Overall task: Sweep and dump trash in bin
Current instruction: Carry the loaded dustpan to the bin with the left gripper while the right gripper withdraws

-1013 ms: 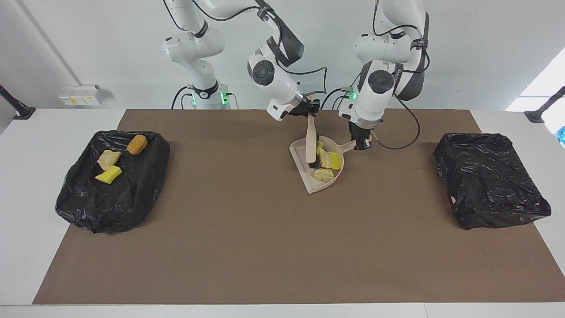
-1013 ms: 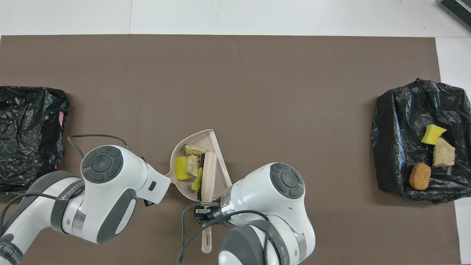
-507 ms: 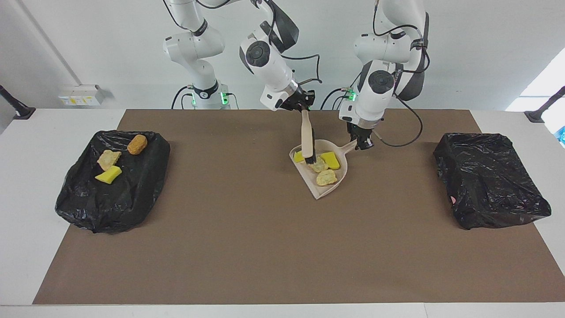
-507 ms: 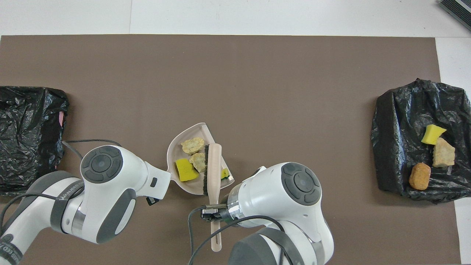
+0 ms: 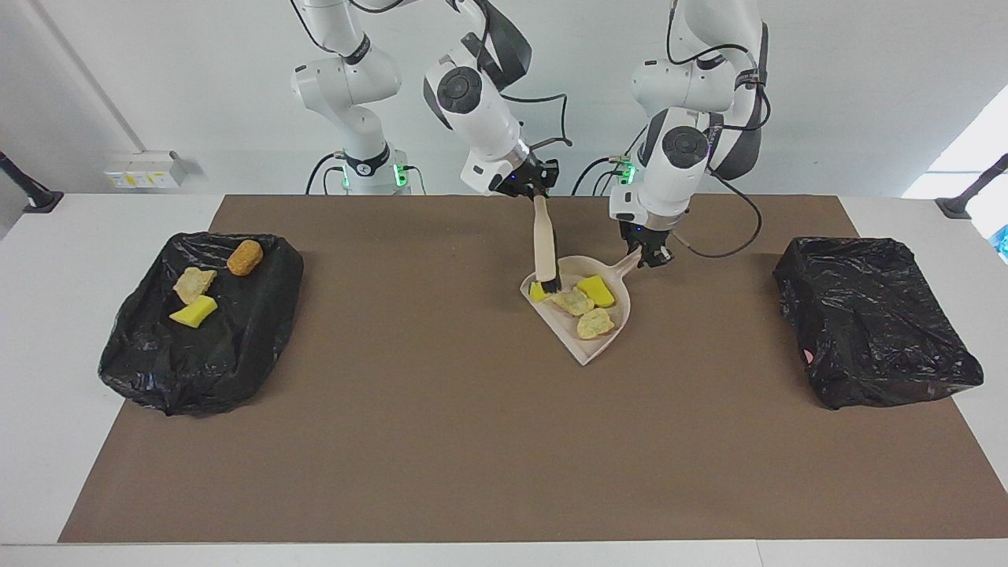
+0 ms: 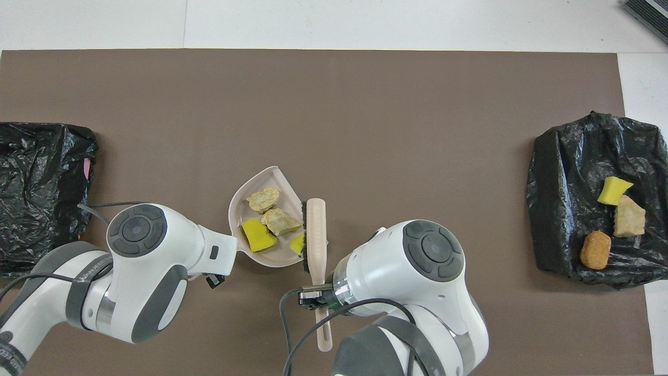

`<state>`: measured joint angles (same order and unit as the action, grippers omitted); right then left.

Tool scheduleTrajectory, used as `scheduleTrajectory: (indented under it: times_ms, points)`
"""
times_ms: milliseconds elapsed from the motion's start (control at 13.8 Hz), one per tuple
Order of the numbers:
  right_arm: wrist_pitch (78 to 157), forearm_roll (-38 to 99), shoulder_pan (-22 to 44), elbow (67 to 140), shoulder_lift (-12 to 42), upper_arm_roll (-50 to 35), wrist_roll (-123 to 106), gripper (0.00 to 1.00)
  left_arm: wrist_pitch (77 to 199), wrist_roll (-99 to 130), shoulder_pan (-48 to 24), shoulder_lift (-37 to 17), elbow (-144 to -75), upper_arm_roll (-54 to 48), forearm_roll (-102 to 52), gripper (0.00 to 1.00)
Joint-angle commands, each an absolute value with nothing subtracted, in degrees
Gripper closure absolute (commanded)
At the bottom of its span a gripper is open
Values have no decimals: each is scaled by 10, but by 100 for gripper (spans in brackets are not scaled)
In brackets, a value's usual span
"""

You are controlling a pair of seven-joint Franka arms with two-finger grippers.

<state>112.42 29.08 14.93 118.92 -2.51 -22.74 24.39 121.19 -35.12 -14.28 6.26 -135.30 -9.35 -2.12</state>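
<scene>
Four scraps of trash [image 5: 581,303] lie in the beige dustpan [image 5: 610,335] near the middle of the tabletop's [image 5: 441,441] robot-side edge, and three more [image 5: 206,283] rest on the black bag [image 5: 197,354] at the right arm's end; another black bag [image 5: 874,331] sits at the left arm's end. The left pincer [image 5: 652,256] is clamped on the dustpan's handle, just beside the scraps. The right pincer [image 5: 529,189] is closed on the brush [image 5: 543,244], whose bristles touch the small yellow scrap at the pan's rim. Since a second ago the brush has swung out of the pan to its rim and the pan has shifted away from the robots

From overhead, "WANJIESHI"-like lettering on the left arm's band is only partly legible. The brush [image 6: 316,230] lies along the dustpan's [image 6: 271,177] open edge, the scraps [image 6: 269,222] between it and the left pincer [image 6: 216,279]
</scene>
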Motion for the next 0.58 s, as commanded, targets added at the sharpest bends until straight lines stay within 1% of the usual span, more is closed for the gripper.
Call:
scheduleTrajectory:
  times_ms: [0,145,217,289,362,507]
  points:
    - [1093,224,140,1204,-56,-231,236,100,1215,-310,-114,74,-1352,-91,-19,100]
    - [1082,188,141,1234,-82,-234,238,100,1214,-309,-78,79,-1331,-91,-19,100]
    - [1083,182,148,1256,-100,-235,240,100,1204,-305,-59,82,-1312,-91,-19,100]
    - [1084,178,151,1273,-112,-238,249,100,1170,-291,-44,80,-1282,-91,-20,100]
    - [1091,172,176,1287,-113,-239,270,100,1139,-286,-28,76,-1254,-91,-20,100]
    - [1121,154,220,1302,-106,-239,334,100,1104,-287,15,76,-1225,-91,-24,100]
